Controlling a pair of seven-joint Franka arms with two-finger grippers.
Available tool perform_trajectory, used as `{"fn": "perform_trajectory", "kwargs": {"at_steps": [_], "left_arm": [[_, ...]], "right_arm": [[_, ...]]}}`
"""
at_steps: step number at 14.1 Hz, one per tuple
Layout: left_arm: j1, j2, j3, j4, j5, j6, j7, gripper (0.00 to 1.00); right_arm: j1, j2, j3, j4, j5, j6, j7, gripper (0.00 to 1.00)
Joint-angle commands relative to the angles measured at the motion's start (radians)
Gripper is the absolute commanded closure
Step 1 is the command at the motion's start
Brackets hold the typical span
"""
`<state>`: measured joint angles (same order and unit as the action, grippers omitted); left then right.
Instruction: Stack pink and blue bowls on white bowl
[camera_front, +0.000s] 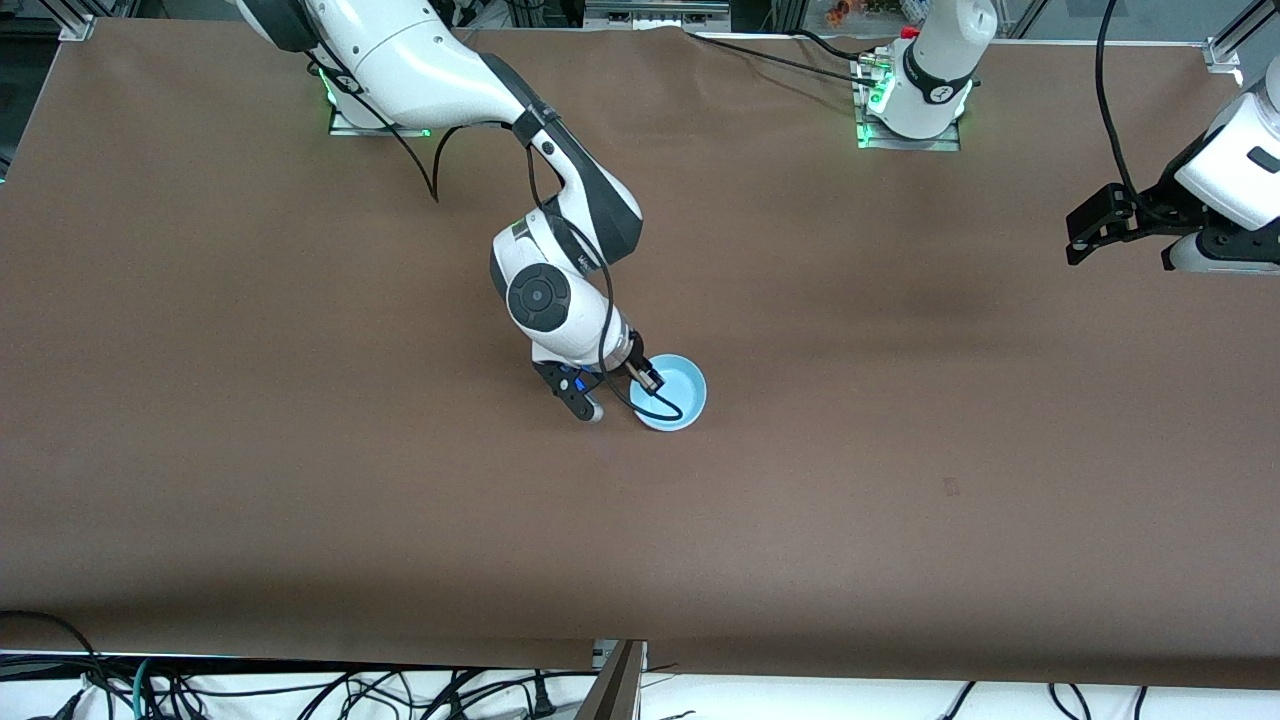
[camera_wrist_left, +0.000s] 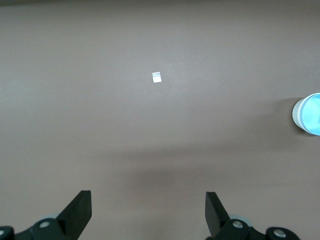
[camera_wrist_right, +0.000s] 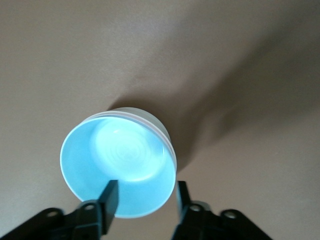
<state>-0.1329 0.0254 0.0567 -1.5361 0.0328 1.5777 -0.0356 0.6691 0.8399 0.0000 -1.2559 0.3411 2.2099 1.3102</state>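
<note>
The light blue bowl (camera_front: 672, 392) sits upright mid-table, nested on top of other bowls. Only thin pale rims (camera_wrist_right: 150, 119) show under it, so I cannot tell pink from white. The blue bowl also shows in the left wrist view (camera_wrist_left: 311, 114). My right gripper (camera_front: 620, 394) is low at the bowl, open. In the right wrist view (camera_wrist_right: 146, 197) one finger (camera_wrist_right: 111, 195) is over the bowl's inside and the other (camera_wrist_right: 183, 196) is outside the rim. My left gripper (camera_front: 1075, 235) waits open and empty over the left arm's end of the table, also in its wrist view (camera_wrist_left: 148, 210).
The brown table cover (camera_front: 300, 450) is bare around the bowls. A small white tag (camera_wrist_left: 156, 76) lies flat on it under the left wrist camera. Cables hang along the table edge nearest the front camera.
</note>
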Motion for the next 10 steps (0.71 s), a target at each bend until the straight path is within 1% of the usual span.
{"fn": "perform_trajectory", "kwargs": {"at_steps": [1,2,4,5,6,9,10], "left_arm": [[0.006,0.019,-0.003,0.037,0.018,-0.013,0.02,0.0],[0.006,0.019,-0.003,0.037,0.018,-0.013,0.022,0.0],[0.006,0.019,-0.003,0.037,0.018,-0.013,0.022,0.0],[0.006,0.021,-0.003,0.037,0.018,-0.013,0.022,0.0],[0.006,0.021,-0.003,0.037,0.018,-0.013,0.022,0.0],[0.006,0.021,-0.003,0.037,0.018,-0.012,0.022,0.0],[0.006,0.021,-0.003,0.037,0.018,-0.012,0.023,0.0]], "right_arm": [[-0.006,-0.042,-0.011,-0.004,-0.011,-0.056,0.001,0.11],[-0.009,-0.054,-0.026,-0.004,-0.013,-0.076,-0.006,0.01],[-0.009,-0.087,-0.057,-0.008,-0.017,-0.108,-0.009,0.0],[-0.009,-0.109,-0.087,-0.007,-0.016,-0.143,-0.028,0.0],[-0.009,-0.14,-0.13,-0.008,-0.016,-0.194,-0.092,0.0],[-0.009,-0.232,-0.266,-0.011,-0.014,-0.413,-0.36,0.0],[-0.009,-0.269,-0.306,-0.026,-0.014,-0.456,-0.44,0.0]]}}
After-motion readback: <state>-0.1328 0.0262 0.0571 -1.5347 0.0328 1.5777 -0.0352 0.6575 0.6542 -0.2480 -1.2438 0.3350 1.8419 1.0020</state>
